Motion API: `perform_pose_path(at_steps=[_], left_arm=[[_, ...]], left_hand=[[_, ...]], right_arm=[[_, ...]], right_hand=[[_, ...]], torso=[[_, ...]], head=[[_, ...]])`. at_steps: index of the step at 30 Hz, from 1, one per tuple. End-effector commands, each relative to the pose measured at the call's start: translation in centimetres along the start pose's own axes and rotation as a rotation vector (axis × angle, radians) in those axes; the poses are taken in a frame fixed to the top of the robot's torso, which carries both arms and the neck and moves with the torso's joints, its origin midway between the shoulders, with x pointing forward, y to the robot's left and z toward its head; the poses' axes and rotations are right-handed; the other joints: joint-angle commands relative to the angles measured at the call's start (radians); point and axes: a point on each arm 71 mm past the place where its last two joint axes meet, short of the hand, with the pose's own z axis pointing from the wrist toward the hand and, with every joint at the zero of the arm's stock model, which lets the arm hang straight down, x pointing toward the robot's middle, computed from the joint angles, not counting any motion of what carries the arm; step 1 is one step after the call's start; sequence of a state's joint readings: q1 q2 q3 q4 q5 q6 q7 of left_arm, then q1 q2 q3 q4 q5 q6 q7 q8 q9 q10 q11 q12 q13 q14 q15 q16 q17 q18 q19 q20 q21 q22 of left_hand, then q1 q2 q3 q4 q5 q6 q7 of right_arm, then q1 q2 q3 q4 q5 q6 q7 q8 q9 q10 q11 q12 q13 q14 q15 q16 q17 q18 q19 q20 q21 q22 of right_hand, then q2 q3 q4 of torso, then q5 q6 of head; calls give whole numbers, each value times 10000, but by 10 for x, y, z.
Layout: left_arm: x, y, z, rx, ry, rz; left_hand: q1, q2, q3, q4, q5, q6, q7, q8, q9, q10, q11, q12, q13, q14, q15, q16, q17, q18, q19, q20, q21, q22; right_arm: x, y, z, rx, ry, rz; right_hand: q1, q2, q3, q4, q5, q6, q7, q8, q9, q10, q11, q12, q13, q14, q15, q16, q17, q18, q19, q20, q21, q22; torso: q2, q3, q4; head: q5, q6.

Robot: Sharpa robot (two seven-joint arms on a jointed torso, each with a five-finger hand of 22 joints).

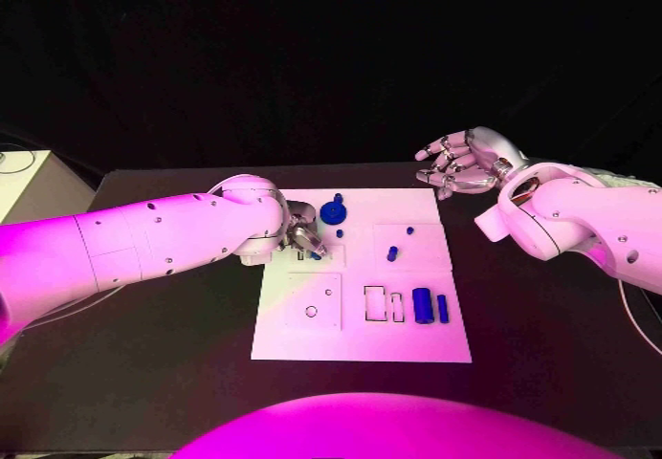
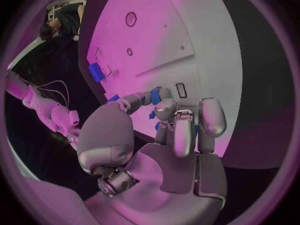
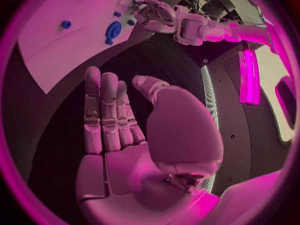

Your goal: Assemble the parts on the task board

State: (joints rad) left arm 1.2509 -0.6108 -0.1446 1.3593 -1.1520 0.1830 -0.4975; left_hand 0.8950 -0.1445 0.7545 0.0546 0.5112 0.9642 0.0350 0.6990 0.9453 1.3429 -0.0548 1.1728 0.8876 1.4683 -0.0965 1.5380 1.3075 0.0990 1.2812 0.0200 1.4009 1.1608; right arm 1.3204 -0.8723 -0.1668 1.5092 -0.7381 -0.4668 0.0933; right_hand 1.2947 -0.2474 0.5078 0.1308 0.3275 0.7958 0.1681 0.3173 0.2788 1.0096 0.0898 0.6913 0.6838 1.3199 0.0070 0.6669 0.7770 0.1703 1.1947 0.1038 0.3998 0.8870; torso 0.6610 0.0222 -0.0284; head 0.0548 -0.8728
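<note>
The white task board point(image 1: 359, 339) lies in the middle of the black table. My left hand point(image 1: 301, 237) hovers low over its far left part, fingers curled down. In the left wrist view the left hand point(image 2: 181, 125) pinches a small blue part point(image 2: 156, 96) between thumb and fingertips, just above the board point(image 2: 187, 30). A round blue part point(image 1: 334, 212) stands right beside that hand. A small blue peg point(image 1: 392, 253) and two blue cylinders point(image 1: 422, 305) rest on the board's right half. My right hand point(image 1: 462, 163) floats beyond the board's far right corner, fingers apart and holding nothing; the right hand point(image 3: 125, 135) shows a bare palm.
Rectangular recesses point(image 1: 374, 302) and a small round hole point(image 1: 312, 311) mark the board's near half. A pale box point(image 1: 34, 186) stands off the table's far left corner. Bare black table point(image 1: 552, 344) runs along both sides of the board.
</note>
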Motion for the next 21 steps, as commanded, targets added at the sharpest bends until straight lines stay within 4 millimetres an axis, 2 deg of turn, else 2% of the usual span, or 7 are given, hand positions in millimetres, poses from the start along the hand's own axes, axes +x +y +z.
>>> perform_pose_path(at_steps=[1,4,11,21], left_arm=[[21,0,6,-133,945,243],[21,0,6,-130,904,211],[20,1,6,-136,814,138],[19,2,7,-153,738,44]], left_hand=[[250,333,1046,-1143,-39,191,-227,-21,-19,59,-7,67,28,874,-80,48,2039,-108,23,56,-62,-7],[273,362,592,-998,-102,216,-255,-19,-57,74,-28,83,59,874,-96,50,2041,-110,37,98,-105,-22],[238,376,63,-701,-226,243,-276,-32,-118,75,-42,96,91,875,-108,55,2049,-112,64,141,-151,-33],[90,398,-211,-352,-201,262,-287,-47,-168,65,-46,103,110,874,-114,53,2044,-111,78,165,-181,-45]], right_arm=[[1,1,0,-54,43,5],[1,1,0,-56,44,6],[1,1,-1,-96,55,-62],[1,1,0,-127,135,-104]], right_hand=[[34,50,19,-57,54,-5,86,29,-2,-83,-21,-49,-16,-52,11,-67,12,104,-15,53,-67,-7],[39,51,21,-62,65,-6,87,32,-2,-86,-20,-48,-19,-52,11,-73,16,105,-14,53,-71,-11],[39,51,21,-62,65,-6,87,32,-2,-86,-20,-48,-19,-52,11,-73,16,105,-14,53,-71,-11],[61,26,17,-99,101,-19,89,37,-2,-105,-18,-45,-34,-55,13,-104,33,106,-10,56,-94,-27]], torso=[[-3,-6,11],[-5,-4,12],[-3,-10,10],[-1,-8,15]], head=[[-9,2],[-14,2],[-20,2],[-32,11]])
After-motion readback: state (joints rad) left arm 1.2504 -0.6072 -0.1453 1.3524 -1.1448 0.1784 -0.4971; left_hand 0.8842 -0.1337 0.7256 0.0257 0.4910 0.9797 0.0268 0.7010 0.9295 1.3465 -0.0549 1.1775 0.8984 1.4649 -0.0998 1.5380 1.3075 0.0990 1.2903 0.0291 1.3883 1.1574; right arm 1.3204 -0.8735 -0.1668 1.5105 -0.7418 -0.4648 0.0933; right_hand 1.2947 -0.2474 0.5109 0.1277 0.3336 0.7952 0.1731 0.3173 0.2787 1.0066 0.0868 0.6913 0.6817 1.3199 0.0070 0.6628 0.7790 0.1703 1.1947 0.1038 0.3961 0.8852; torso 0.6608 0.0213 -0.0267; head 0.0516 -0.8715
